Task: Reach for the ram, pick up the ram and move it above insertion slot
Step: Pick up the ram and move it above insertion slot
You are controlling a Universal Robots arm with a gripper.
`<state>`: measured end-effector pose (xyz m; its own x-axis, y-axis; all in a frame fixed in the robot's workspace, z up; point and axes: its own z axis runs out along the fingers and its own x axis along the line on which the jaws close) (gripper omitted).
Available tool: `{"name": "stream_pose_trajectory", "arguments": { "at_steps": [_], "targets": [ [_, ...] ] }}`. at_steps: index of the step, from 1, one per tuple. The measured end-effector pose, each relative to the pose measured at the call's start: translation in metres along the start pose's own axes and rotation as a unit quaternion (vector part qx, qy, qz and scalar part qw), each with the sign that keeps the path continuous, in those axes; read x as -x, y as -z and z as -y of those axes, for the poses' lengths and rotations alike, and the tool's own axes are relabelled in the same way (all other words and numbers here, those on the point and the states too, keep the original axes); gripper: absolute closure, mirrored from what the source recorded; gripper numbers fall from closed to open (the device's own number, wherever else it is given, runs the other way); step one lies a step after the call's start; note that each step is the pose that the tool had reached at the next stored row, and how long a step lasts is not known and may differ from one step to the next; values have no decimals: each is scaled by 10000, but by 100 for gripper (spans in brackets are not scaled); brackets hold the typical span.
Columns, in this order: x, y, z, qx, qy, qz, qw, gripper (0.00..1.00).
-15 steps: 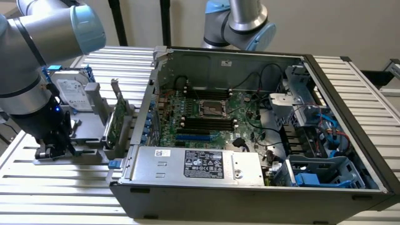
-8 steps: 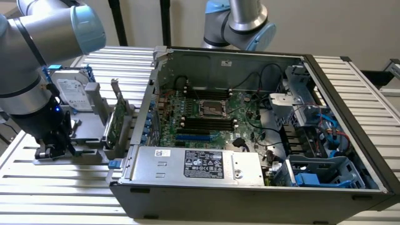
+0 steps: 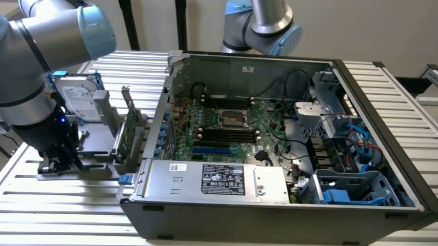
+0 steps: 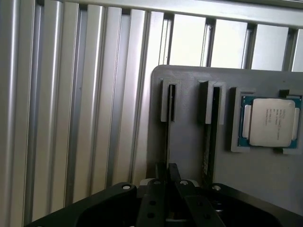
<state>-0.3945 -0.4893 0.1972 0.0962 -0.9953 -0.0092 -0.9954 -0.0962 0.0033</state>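
Observation:
In the wrist view the ram [image 4: 168, 137] stands edge-on in a groove of the grey holder [image 4: 187, 142], showing as a thin dark line. My gripper [image 4: 166, 171] is straight over it, and its black fingers [image 4: 159, 182] are drawn together on either side of the stick's edge. In the exterior view the gripper [image 3: 58, 160] is low over the grey holder [image 3: 96, 148], left of the open computer case. The black insertion slots [image 3: 226, 135] lie side by side on the motherboard inside the case, far from the gripper.
A second dark stick [image 4: 210, 142] fills the neighbouring groove, and a silver processor [image 4: 271, 122] lies beside it. A green expansion card [image 3: 130, 130] and a hard drive [image 3: 77, 100] stand on the holder. The case wall [image 3: 159, 123] rises between holder and motherboard.

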Motion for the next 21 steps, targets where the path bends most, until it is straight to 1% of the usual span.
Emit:
{"name": "stream_pose_trajectory", "arguments": {
  "at_steps": [15,21],
  "targets": [
    [0,4,1,-1,-29,2,10000,87],
    [0,49,0,1,-29,2,10000,87]
  ]
}}
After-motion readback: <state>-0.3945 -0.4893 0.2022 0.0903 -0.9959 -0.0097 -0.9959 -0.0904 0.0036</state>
